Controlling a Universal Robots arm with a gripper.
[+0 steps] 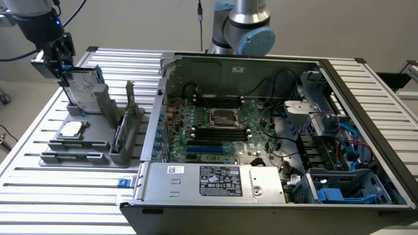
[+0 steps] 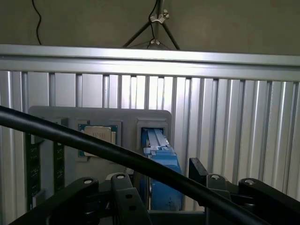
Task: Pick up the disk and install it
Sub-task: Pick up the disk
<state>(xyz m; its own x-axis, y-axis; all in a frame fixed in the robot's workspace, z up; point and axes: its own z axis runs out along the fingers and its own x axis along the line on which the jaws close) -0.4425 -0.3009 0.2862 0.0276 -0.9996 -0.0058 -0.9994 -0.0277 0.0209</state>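
Note:
The disk (image 1: 83,86), silver-grey with a white label and blue rails, stands on edge in a slot at the far end of the grey parts holder (image 1: 78,147), at the exterior view's left. My gripper (image 1: 63,74) hangs at the disk's upper corner, fingers open on either side of its top edge. In the wrist view the disk's blue rail (image 2: 161,171) runs between my black finger links, and my gripper (image 2: 164,206) is open around it. Whether the pads touch the disk I cannot tell.
The holder also carries a square processor chip (image 1: 72,129), a memory stick (image 1: 72,155) and an upright card (image 1: 128,122). The open computer case (image 1: 261,137) lies at the exterior view's right, with blue drive bays (image 1: 339,192) at its near corner. A black cable (image 2: 93,145) crosses the wrist view.

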